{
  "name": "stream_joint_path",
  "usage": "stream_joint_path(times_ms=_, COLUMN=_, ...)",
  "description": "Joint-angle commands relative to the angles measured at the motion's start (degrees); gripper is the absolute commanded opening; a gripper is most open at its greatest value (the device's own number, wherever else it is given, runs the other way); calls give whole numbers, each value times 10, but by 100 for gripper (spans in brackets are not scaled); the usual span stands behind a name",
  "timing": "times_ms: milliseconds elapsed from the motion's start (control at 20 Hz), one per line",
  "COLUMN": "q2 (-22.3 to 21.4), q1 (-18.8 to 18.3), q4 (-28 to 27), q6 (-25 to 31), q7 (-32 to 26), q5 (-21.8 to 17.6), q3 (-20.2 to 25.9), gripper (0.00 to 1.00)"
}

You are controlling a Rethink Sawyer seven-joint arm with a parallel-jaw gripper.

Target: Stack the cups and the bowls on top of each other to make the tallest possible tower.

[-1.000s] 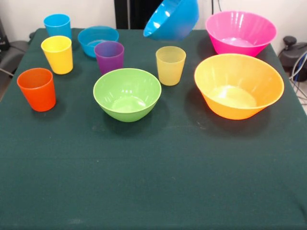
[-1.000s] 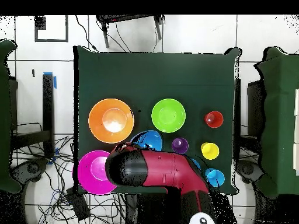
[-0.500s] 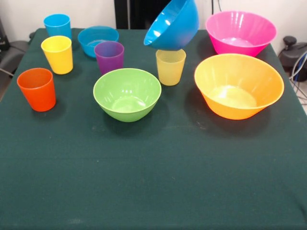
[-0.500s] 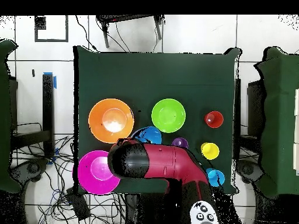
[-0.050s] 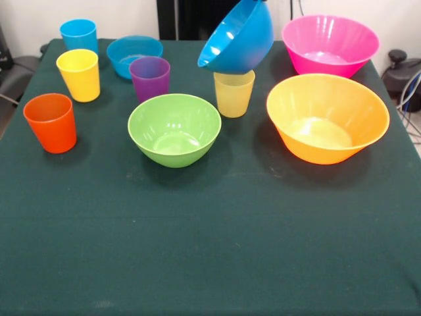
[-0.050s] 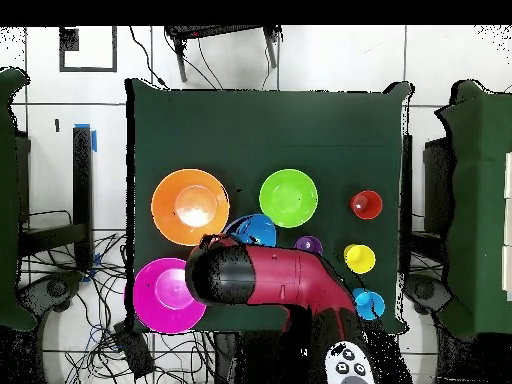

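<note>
The gripper holds the medium blue bowl; only the red and black arm [image 6: 275, 282] is seen from overhead. Left to right in the front view, the orange cup [image 5: 50, 122], green bowl [image 5: 174, 129] and orange-yellow bowl [image 5: 327, 117] are unmoved. The tilted medium blue bowl [image 5: 237, 38] has been lowered slightly, its base now overlapping the pale yellow-green cup [image 5: 233, 93].
</note>
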Motion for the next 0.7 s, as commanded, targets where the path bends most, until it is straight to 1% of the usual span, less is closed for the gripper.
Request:
stream_joint_path(times_ms=50, q2=5, q1=-15, q4=6, q6=-25, q7=10, q5=-9, q3=34, gripper=0)
stream_joint_path(times_ms=250, q2=7, q1=-15, q4=9, q6=-33, q7=14, q5=-14, q3=32, gripper=0)
stream_joint_path(times_ms=450, q2=12, q1=-27, q4=26, q6=-55, q7=15, q5=-9, q3=40, gripper=0)
stream_joint_path(times_ms=700, q2=22, q1=-41, q4=37, q6=-71, q7=10, q5=-16, q3=48, gripper=0)
